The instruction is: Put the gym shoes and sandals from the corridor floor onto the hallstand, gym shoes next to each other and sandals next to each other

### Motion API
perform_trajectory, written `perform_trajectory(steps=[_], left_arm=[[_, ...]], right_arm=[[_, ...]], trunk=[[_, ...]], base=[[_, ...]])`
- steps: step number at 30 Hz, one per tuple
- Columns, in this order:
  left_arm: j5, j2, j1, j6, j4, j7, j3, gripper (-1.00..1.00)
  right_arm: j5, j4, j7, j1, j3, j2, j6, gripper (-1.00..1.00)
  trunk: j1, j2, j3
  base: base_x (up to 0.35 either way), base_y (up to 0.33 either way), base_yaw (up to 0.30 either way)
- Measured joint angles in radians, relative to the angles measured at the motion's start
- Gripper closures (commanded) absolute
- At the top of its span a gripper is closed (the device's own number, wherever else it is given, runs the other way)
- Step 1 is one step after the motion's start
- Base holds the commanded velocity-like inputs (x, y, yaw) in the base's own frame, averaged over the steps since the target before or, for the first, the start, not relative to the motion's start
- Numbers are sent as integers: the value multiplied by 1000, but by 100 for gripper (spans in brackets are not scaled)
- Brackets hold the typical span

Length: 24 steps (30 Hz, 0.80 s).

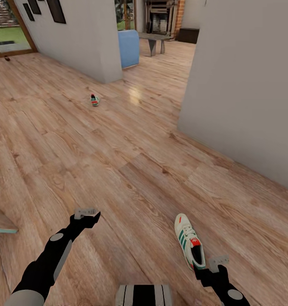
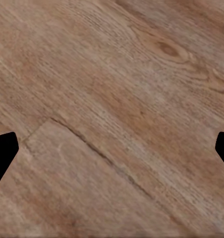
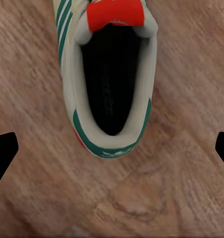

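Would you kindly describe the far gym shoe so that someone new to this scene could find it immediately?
Start from the grey wall corner beside the blue armchair at the far end of the wood floor. Just in front of that corner, a small shoe lies alone on the planks. Unlike the near sneaker by the right gripper, it looks tiny with distance, showing its red-and-green end.

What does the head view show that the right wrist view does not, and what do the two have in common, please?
Head view alone: a second gym shoe far off on the floor, the left gripper hovering open over bare planks, grey walls and a blue seat. Right wrist view alone: a look straight down into the near shoe's dark opening, with the right gripper's fingertips spread wide. Both: the near gym shoe lying on the wood floor just ahead of the right gripper.
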Motion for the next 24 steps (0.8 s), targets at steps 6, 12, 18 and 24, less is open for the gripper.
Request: perform_trajectory(steps=[6, 12, 18, 24], left_arm=[[0, 2, 0, -2, 0, 0, 1, -100], [0, 3, 0, -2, 0, 0, 1, -100], [0, 3, 0, -2, 0, 0, 1, -100], [0, 3, 0, 3, -20, 0, 1, -100]], right_arm=[[0, 0, 0, 0, 0, 0, 0, -100], [0, -1, -1, 0, 0, 0, 0, -100], [0, -4, -1, 0, 0, 0, 0, -100], [1, -24, -3, 0, -1, 0, 1, -100]], trunk=[[3, -1, -33], [5, -3, -65], [8, -4, -98], [10, -5, -127]], base=[[0, 0, 0], [0, 0, 0], [0, 0, 0], [0, 0, 0]])
